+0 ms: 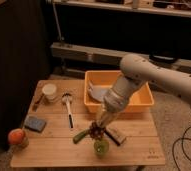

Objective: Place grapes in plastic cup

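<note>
Although the grapes (94,131) are not yet in the plastic cup (101,146), they are very close to it, just behind and slightly left of its rim. Far left of the cup an orange fruit (16,136) rests near the edge of the table (54,152), with a blue sponge (35,123) behind it. A white cup (49,91) and a white-handled spoon (68,107) sit farther back. A green vegetable-like piece (81,135) lies just left of the cup. The gripper (96,126) reaches down behind the cup, its fingers pinched together on the grapes. Right of the cup lies a dark bar (115,135), and well behind the cup stands a yellow bin (120,95). The carry looks nearly done. Next the bunch must be brought squarely over the rim, lowered and released without tipping the light cup.
</note>
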Robot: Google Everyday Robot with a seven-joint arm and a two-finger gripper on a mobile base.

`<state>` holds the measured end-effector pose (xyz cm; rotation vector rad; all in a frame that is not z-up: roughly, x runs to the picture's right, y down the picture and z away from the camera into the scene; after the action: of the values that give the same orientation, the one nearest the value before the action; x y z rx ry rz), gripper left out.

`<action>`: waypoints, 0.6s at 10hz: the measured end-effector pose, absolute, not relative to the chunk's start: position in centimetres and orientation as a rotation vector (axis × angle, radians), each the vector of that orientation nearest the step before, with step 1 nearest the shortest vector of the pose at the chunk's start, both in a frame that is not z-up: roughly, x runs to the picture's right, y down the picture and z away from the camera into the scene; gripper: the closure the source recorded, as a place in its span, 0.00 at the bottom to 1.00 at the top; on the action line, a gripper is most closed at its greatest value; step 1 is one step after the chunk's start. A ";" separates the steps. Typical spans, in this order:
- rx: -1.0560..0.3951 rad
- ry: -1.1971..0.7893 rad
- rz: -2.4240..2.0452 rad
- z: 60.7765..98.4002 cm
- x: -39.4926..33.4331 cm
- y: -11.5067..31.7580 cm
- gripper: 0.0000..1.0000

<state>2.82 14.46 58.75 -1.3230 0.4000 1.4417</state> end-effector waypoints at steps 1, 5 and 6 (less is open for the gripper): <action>-1.333 0.431 1.426 58.0 2.3 15.6 0.99; -1.372 0.484 1.392 58.3 1.3 18.3 0.99; -1.374 0.486 1.389 58.8 1.2 19.1 0.99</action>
<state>1.20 19.14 58.84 -1.3743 0.4860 1.3886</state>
